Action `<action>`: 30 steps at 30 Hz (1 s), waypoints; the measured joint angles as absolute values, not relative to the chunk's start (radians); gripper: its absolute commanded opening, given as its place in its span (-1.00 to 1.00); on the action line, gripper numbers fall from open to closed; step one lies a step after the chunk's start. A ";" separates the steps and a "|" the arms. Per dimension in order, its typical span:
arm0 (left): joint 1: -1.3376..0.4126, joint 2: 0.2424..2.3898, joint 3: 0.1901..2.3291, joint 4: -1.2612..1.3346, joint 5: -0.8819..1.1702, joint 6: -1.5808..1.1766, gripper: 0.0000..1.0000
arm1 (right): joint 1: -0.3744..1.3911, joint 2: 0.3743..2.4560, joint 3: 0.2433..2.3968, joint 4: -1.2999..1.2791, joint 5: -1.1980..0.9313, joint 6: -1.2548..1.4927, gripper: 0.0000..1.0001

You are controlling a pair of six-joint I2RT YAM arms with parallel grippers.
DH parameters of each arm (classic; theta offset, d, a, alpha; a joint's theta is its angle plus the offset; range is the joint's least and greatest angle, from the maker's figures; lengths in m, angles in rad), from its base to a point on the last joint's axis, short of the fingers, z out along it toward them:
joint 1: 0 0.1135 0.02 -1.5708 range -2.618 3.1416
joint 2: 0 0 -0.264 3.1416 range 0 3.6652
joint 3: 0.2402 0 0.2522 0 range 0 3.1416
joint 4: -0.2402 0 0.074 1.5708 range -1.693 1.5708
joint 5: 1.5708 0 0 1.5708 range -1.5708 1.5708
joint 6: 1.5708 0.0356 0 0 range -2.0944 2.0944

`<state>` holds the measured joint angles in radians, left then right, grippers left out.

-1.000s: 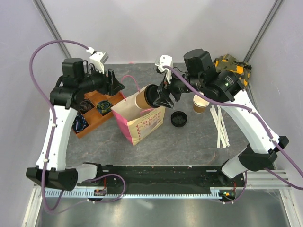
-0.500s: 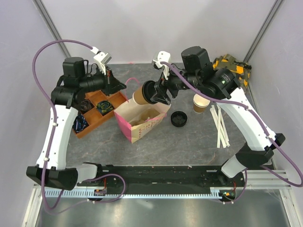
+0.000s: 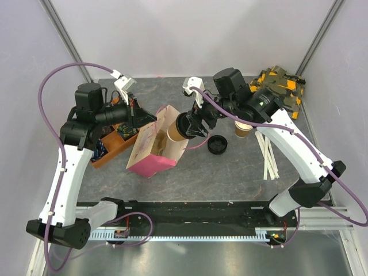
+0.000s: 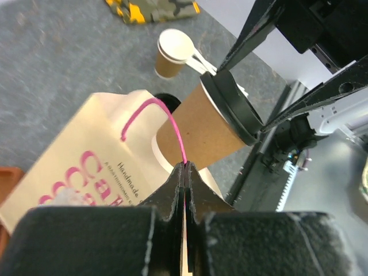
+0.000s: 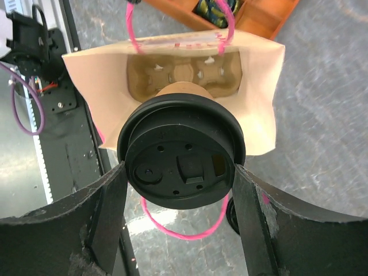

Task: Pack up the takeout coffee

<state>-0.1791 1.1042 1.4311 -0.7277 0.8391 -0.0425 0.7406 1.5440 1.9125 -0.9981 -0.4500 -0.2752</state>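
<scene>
On the left, the left fingers (image 4: 184, 170) are pinched tight on one pink handle (image 4: 150, 106) of the paper bag (image 3: 154, 146), and this holds the bag's mouth open toward the right. In the middle, above the bench (image 3: 230, 172), the takeout coffee (image 3: 177, 129) lies tipped on its side with its bottom at the bag's mouth. The right fingers (image 5: 179, 192) stand wide around its black lid (image 5: 181, 155) and hold it. The cup is not packed yet: I think it has to go down to the cup holder (image 5: 178, 75) at the bag's bottom and then be let go.

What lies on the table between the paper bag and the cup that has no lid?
A loose black lid lies there, nearer the lidless cup than the bag, as the top view shows.
</scene>
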 measured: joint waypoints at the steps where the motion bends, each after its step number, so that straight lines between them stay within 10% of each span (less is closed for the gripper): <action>1: -0.182 1.097 1.411 -0.727 0.836 -0.052 -0.96 | 0.741 1.544 1.903 -1.001 -0.451 -0.275 -0.19; 30: -0.072 1.026 1.249 -0.631 0.844 -0.385 -0.76 | 0.741 1.620 1.971 -1.003 -0.491 -0.281 -0.19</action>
